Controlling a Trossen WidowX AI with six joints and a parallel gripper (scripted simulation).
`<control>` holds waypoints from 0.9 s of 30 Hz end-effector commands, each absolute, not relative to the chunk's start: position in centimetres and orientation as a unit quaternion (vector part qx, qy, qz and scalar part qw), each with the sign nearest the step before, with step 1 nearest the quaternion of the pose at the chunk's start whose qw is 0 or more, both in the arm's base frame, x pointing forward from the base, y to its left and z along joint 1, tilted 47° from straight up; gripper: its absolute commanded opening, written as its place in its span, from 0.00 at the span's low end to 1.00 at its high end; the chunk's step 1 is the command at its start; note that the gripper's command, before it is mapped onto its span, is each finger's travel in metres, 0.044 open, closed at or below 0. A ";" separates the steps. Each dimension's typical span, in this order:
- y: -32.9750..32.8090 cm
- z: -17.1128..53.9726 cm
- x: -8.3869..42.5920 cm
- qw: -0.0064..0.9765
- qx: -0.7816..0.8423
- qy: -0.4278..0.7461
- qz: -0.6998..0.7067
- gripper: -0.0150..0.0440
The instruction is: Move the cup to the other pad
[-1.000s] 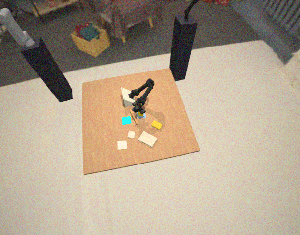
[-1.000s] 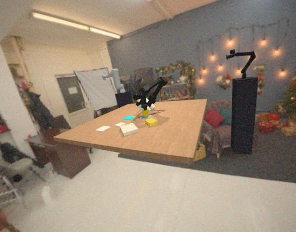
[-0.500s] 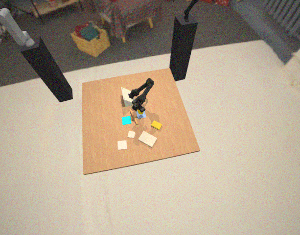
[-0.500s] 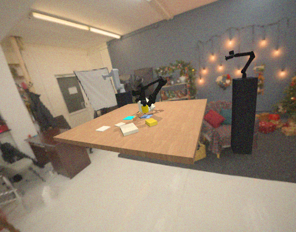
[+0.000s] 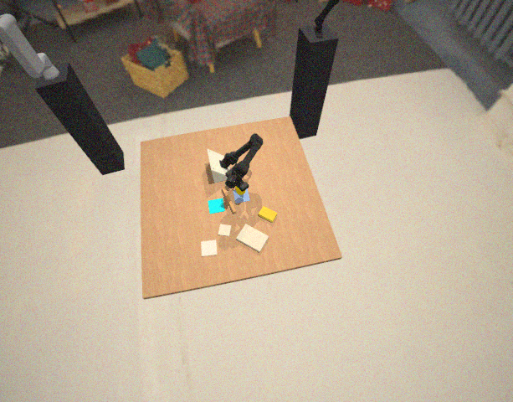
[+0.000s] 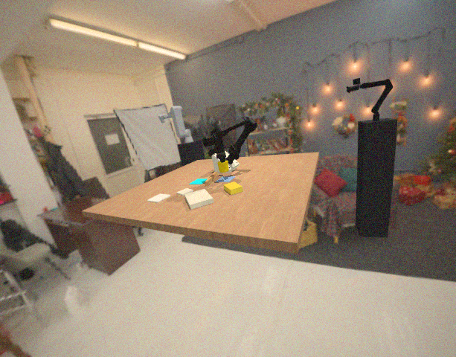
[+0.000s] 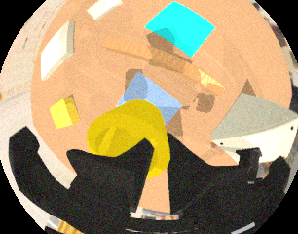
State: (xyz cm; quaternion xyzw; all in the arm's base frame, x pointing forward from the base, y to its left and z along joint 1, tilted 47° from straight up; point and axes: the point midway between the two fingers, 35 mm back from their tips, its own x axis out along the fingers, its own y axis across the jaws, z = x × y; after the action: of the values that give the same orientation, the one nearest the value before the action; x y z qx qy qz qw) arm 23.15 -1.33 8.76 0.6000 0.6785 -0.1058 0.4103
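Yellow cup [image 7: 130, 136] is clamped in the jaws, hanging just above the pale blue pad [image 7: 151, 97]. Tilt it heading for the cyan pad [image 7: 180, 26] and the marbles probably spill.

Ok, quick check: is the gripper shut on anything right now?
Gripper: closed on the yellow cylindrical cup, fingers on either side of its wall, above the light blue square pad.
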 end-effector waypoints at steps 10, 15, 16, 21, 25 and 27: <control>-1.7 8.4 23.3 0.411 0.600 0.678 -0.106 0.25; -2.4 7.7 23.4 0.412 0.600 0.678 -0.107 0.25; -2.5 7.5 23.5 0.412 0.600 0.678 -0.107 0.25; -3.3 6.8 23.6 0.413 0.599 0.678 -0.107 0.25; -3.8 6.2 23.8 0.413 0.599 0.677 -0.107 0.25; -4.1 6.0 23.8 0.414 0.599 0.677 -0.107 0.25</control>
State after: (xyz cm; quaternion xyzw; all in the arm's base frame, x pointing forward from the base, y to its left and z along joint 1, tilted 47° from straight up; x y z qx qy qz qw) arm 23.61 -3.36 6.44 0.6001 0.6792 -0.1064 0.4089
